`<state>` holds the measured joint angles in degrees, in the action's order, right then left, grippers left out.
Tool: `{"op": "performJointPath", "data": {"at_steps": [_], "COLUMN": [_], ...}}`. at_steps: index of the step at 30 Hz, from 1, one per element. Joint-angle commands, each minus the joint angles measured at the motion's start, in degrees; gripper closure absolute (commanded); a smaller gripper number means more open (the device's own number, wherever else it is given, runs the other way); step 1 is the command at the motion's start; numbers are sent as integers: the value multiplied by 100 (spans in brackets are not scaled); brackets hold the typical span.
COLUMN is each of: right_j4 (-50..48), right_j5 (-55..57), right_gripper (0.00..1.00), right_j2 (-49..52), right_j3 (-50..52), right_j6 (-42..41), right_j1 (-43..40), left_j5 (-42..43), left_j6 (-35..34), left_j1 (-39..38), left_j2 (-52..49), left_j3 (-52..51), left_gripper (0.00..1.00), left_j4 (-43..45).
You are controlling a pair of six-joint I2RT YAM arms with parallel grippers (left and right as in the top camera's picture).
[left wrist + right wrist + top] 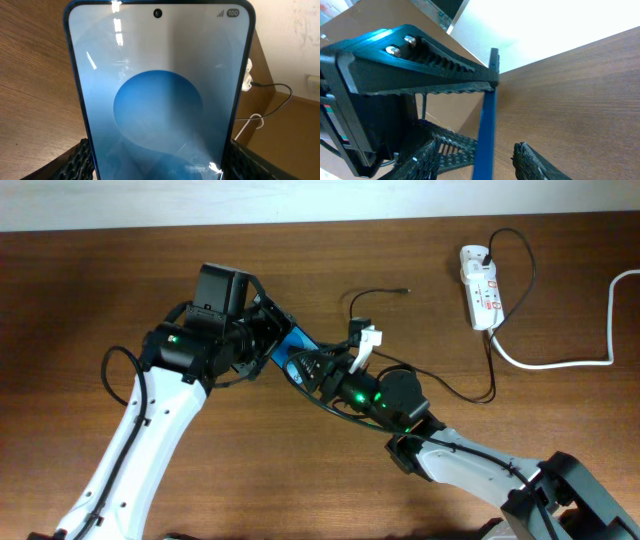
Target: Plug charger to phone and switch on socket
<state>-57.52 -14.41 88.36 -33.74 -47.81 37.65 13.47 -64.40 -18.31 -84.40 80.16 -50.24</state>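
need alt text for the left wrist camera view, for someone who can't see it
A phone with a lit blue screen fills the frame, clamped at its lower edges by the left gripper. Behind it lies a brown wooden table, with a white power strip, a black cable and a white cord at right.

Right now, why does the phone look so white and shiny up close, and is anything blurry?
Left wrist view: lamp glare streaks across the phone and washes its blue screen pale. Right wrist view: the background at top right is blown out white, and the close-up right end effector fingers look soft. Overhead view: even light, sharp, only faint shadows on the table.
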Motion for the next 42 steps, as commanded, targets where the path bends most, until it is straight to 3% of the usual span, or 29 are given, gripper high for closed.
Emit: {"op": "performJointPath", "data": {"at_steps": [1, 42], "right_j4": [-39, 4], "right_j5": [-31, -160], "right_gripper": [49, 76], "right_j2": [44, 48], "right_j3": [-133, -144], "right_j6": [20, 20], "right_j1": [140, 369], "left_j5": [85, 87], "left_j6": [-70, -63], "left_j1": [-2, -2], "left_j2": [160, 160], "left_j3": [116, 116], "left_gripper": [46, 43], "left_j4": [50, 42]}}
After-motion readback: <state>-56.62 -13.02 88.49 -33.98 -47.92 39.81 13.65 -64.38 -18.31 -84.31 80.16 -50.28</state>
